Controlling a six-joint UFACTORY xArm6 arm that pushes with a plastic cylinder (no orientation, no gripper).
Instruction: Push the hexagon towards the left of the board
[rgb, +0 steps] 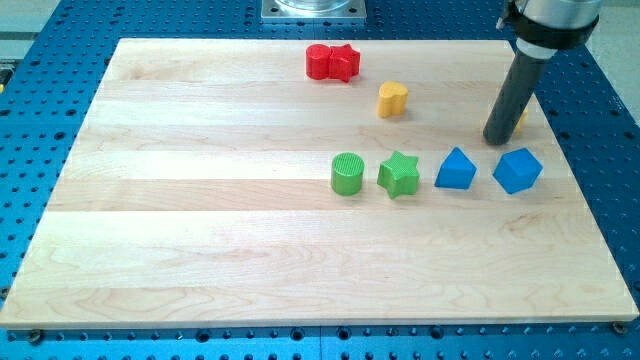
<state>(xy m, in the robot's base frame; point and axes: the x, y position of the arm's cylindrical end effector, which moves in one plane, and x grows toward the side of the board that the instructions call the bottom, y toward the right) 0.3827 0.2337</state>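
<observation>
My tip (498, 141) rests on the board at the view's right, above and between two blue blocks. A blue block with an angular, hexagon-like outline (517, 170) lies just below and to the right of the tip, apart from it. A blue triangle-like block (456, 169) lies below and to the left of the tip. A sliver of a yellow block (521, 118) shows behind the rod's right side; its shape is hidden.
A green star (399, 174) and a green cylinder (347, 173) continue the row to the left of the blue blocks. A yellow heart (392, 99) lies left of the rod. A red cylinder (318, 61) touches a red star (345, 62) near the top edge.
</observation>
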